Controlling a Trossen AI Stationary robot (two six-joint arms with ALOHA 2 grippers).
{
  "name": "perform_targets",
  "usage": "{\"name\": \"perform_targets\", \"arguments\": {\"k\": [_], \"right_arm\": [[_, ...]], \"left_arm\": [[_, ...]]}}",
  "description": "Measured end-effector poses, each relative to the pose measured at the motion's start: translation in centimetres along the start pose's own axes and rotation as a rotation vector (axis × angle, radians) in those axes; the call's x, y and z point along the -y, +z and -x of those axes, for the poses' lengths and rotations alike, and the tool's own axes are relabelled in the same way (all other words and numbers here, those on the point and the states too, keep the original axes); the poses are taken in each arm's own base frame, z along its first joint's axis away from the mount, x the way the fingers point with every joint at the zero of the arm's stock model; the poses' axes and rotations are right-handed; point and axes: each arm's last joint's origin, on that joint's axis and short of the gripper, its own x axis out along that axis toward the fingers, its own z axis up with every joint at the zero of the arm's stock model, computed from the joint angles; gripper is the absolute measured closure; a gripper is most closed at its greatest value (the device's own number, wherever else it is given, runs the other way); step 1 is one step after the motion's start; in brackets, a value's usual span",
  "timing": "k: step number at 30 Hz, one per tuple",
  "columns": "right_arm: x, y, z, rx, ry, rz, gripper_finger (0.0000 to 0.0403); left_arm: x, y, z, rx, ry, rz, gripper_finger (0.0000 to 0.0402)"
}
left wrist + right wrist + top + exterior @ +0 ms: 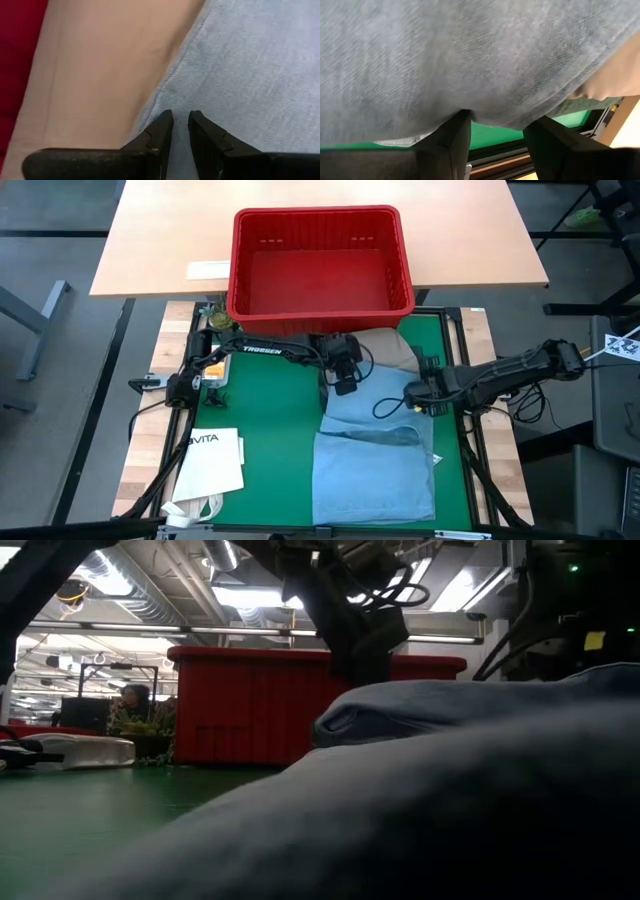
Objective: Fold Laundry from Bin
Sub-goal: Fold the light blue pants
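The light blue denim jeans (375,460) lie folded on the right half of the green mat (260,410). Their far part lies over a khaki-tan garment (385,350), next to the red bin (320,260), which stands past the mat's far edge. My left gripper (345,385) reaches in from the left to the jeans' far left edge and is shut on the denim (250,65), beside the khaki cloth (110,65). My right gripper (412,398) stands open at the jeans' right edge. Its fingertips are hidden behind a bulging denim fold (470,60). My left gripper pinches the denim close to the jeans' far left edge (182,102) between its two fingers, which stand a narrow gap apart. The fingers slant down from the left. One layer or several, I cannot tell. The jeans around the hold lie on the mat and the khaki garment. My right gripper has both fingers (447,135) running up to the underside of the jeans' right-hand fold, slanting down from the right. The cloth hides the tips, so I cannot tell whether they touch it. Green mat (495,135) shows between the fingers.
A white paper bag printed VITA (215,455) lies on the mat's near left. A small green plant-like object (215,315) sits by the bin's left corner. The mat's left middle is bare. The bin's inside (315,280) shows only its red floor.
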Motion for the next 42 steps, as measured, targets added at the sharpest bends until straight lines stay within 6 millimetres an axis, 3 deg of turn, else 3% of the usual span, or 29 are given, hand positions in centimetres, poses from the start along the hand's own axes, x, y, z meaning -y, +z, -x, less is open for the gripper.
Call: {"name": "perform_targets", "arguments": {"k": [9,14,19,24,29,36,42], "right_arm": [[1.7,-0.2,-0.6,-0.040,0.006,-0.107,0.0231],[2.8,0.2,1.5,-0.026,0.006,-0.071,0.0231],[4.2,0.5,4.4,0.008,0.014,-0.087,0.0231],[4.2,1.3,7.1,0.122,0.085,-0.097,0.0231],[3.0,1.4,8.8,0.178,0.079,-0.074,0.0231],[2.4,-0.1,9.2,0.068,-0.059,-0.081,0.0231],[2.5,-0.5,9.3,0.038,-0.070,-0.142,0.0231]], "left_arm": [[-2.1,0.0,-0.3,-0.004,0.024,0.037,0.0337],[-2.1,0.2,0.2,0.002,-0.013,-0.006,0.0337],[-1.8,1.1,2.9,0.062,-0.018,-0.015,0.0337],[0.1,1.7,5.6,0.102,-0.058,-0.051,0.0337],[2.8,0.9,6.2,0.053,-0.102,-0.133,0.0337],[5.4,0.4,6.7,0.044,-0.136,-0.186,0.0337],[5.8,0.4,6.9,0.048,-0.125,-0.193,0.0337]]}}
